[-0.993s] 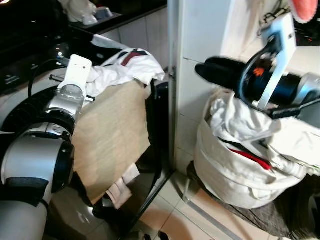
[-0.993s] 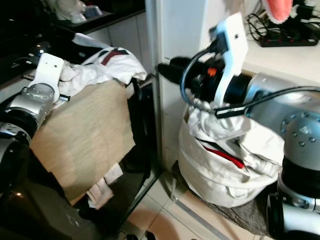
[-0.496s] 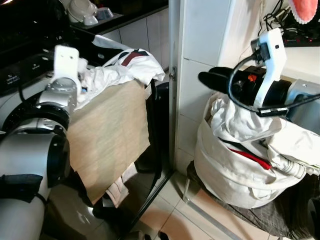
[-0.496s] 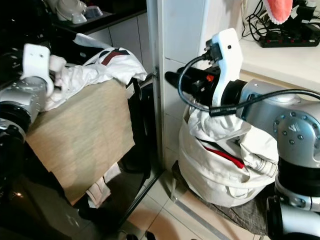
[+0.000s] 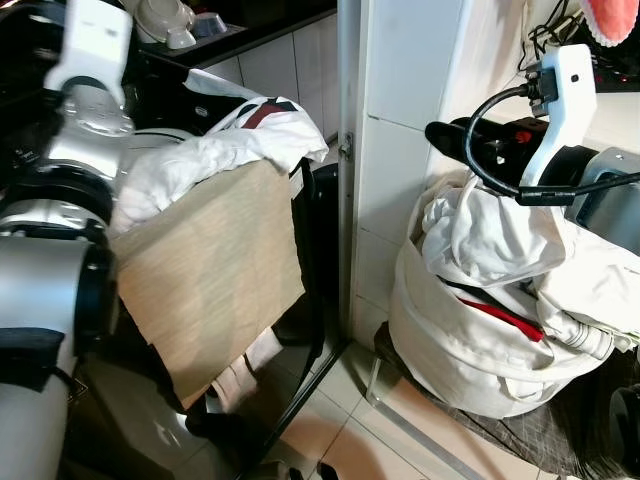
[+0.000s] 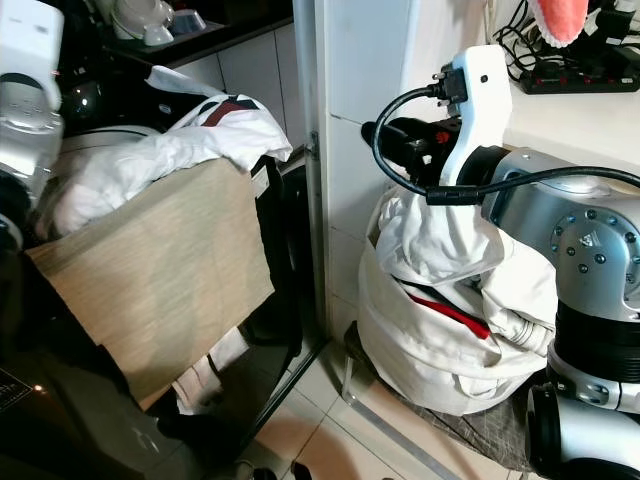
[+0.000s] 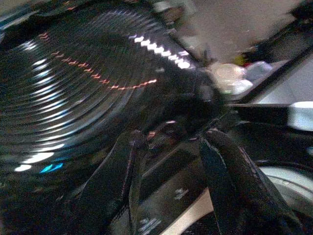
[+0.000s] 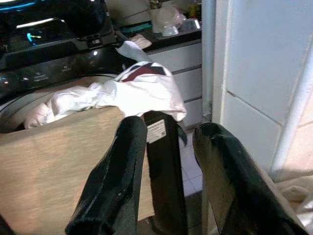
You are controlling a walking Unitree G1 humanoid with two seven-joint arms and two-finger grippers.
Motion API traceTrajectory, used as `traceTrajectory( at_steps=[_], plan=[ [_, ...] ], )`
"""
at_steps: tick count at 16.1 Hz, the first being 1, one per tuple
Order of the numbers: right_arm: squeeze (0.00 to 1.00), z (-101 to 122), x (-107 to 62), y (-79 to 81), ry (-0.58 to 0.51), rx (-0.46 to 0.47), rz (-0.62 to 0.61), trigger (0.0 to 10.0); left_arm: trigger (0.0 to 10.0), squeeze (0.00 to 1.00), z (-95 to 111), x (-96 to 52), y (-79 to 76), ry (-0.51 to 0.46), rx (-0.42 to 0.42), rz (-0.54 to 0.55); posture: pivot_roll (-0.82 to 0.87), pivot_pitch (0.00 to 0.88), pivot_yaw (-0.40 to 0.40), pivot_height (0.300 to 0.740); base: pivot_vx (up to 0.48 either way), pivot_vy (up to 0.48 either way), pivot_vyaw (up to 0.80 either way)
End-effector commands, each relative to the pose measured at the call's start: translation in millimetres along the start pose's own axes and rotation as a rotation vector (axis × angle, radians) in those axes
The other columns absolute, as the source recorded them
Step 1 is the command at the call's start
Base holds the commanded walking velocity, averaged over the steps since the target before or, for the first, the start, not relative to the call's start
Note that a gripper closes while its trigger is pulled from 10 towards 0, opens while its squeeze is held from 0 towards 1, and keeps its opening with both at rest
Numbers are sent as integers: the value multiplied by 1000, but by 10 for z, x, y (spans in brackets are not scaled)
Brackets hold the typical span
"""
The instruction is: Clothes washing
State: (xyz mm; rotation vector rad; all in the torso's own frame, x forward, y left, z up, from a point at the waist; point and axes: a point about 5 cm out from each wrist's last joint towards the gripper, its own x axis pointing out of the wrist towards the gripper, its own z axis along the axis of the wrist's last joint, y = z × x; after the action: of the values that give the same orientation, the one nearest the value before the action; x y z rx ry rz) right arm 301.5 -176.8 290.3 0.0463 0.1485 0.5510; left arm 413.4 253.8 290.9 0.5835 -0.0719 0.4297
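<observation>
A white garment with a dark red patch (image 5: 250, 135) lies heaped on the rim of the dark washing machine (image 8: 49, 54). A tan cloth (image 5: 210, 280) hangs from it down the front. My left arm (image 5: 85, 90) is raised at the upper left, above the heap. In the left wrist view my left gripper (image 7: 173, 142) is open and holds nothing, facing a dark ribbed surface. My right gripper (image 5: 452, 135) is open and empty. It points left above a white laundry bag (image 5: 470, 350) stuffed with white clothes and a red piece (image 5: 500, 315).
A white tiled pillar (image 5: 400, 100) with a metal edge stands between the machine and the bag. A power strip (image 6: 570, 75) lies on the counter at the right. Bowls (image 5: 165, 20) sit on the dark counter behind. A dark seat stands under the bag on the tiled floor (image 5: 340, 440).
My left arm has lifted up and away from the white garment, which stays on the rim. My right gripper has drawn back to the right, above the bag.
</observation>
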Motion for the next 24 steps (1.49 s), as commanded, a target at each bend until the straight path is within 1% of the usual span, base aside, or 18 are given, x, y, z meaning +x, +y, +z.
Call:
traceTrajectory(
  at_steps=[1, 2, 3, 4, 5, 6, 7, 8, 10, 12, 14, 15, 18, 19, 20, 21, 23, 24],
  plan=[
    [0, 2, -11, -83, -3, -1, -64, 10000, 10000, 0, -12, -78, -341, -4, -85, -233, -111, 0, 103, 740, 0, 0, 0],
    [0, -23, -18, -117, 1, 6, -92, 10000, 10000, 0, -30, -197, -669, 3, -209, -441, -107, 0, 100, 740, 0, 0, 0],
    [0, -35, -22, -129, 4, 8, -100, 10000, 10000, 0, -58, -283, -847, 25, -314, -563, -104, 0, 93, 740, 0, 0, 0],
    [0, -45, -25, -135, 7, 9, -104, 10000, 10000, 0, -73, -342, -955, 36, -384, -638, -102, 0, 91, 740, 0, 0, 0],
    [0, -63, -20, -125, 12, 15, -102, 10000, 10000, 0, -101, -446, -1124, 25, -450, -711, -101, 0, 86, 740, 0, 0, 0],
    [0, -72, -14, -114, 16, 16, -98, 10000, 10000, 0, -98, -474, -1173, 18, -459, -720, -104, 0, 87, 740, 0, 0, 0],
    [0, -81, -2, -92, 21, 14, -89, 10000, 10000, 0, -53, -497, -1227, 26, -532, -731, -112, 0, 93, 740, 0, 0, 0],
    [0, -85, 4, -79, 23, 12, -84, 10000, 10000, 0, 12, -501, -1246, 9, -564, -746, -115, 0, 94, 740, 0, 0, 0],
    [0, -110, 18, -24, 31, 10, -70, 10000, 10000, 0, 112, -519, -1305, -21, -479, -742, -135, 0, 108, 740, 0, 0, 0],
    [0, -141, 4, -4, 40, 14, -71, 10000, 10000, 0, 27, -555, -1378, 29, -342, -729, -148, 0, 114, 740, 0, 0, 0],
    [0, -144, -15, -6, 44, 15, -77, 10000, 10000, 0, -32, -594, -1437, 66, -290, -749, -168, 0, 119, 740, 0, 0, 0],
    [0, -140, -36, 4, 48, 12, -77, 10000, 10000, 0, -32, -575, -1421, 71, -239, -699, -179, 0, 121, 740, 0, 0, 0],
    [0, -143, -71, 49, 59, 7, -67, 10000, 10000, 0, -67, -555, -1392, 100, -221, -642, -201, 0, 122, 740, 0, 0, 0],
    [0, -147, -87, 61, 66, 6, -67, 10000, 10000, 0, -115, -541, -1361, 107, -174, -607, -216, 0, 122, 740, 0, 0, 0],
    [0, -146, -119, 69, 72, 2, -71, 10000, 10000, 0, -174, -498, -1278, 119, -144, -528, -235, 0, 119, 740, 0, 0, 0],
    [0, -138, -155, 74, 77, -1, -77, 10000, 10000, 0, -237, -461, -1192, 135, -140, -472, -246, 0, 113, 740, 0, 0, 0],
    [0, -119, -212, 88, 81, -7, -77, 10000, 10000, 0, -288, -450, -1151, 142, -135, -462, -260, 0, 100, 740, 0, 0, 0],
    [0, -100, -213, 104, 79, -7, -75, 10000, 10000, 0, -291, -448, -1147, 144, -167, -465, -265, 0, 93, 740, 0, 0, 0]
  ],
)
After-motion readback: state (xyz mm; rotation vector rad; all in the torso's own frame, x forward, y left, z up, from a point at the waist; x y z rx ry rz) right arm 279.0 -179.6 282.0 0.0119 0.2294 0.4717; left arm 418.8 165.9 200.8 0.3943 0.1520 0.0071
